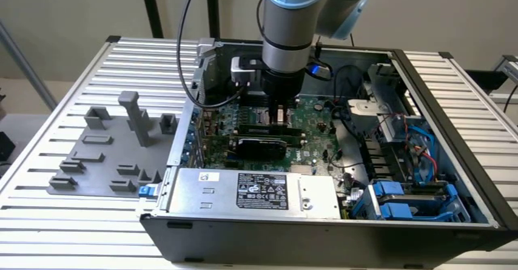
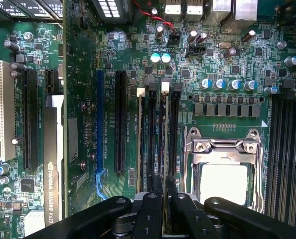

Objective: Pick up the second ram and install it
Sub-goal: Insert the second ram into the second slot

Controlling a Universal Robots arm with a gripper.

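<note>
The gripper (image 2: 164,191) has its jaws clenched on the second ram (image 2: 164,139), a thin edge-on strip running straight out from between the fingertips over a memory slot; just beside it lies the CPU socket (image 2: 222,167); further off, the motherboard (image 1: 312,121) inside the computer case (image 1: 453,118).

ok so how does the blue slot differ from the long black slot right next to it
The blue slot is blue and runs longer, ending in a blue clip. The black slot is black, shorter and looks wider. Both lie parallel, side by side on the motherboard.
</note>
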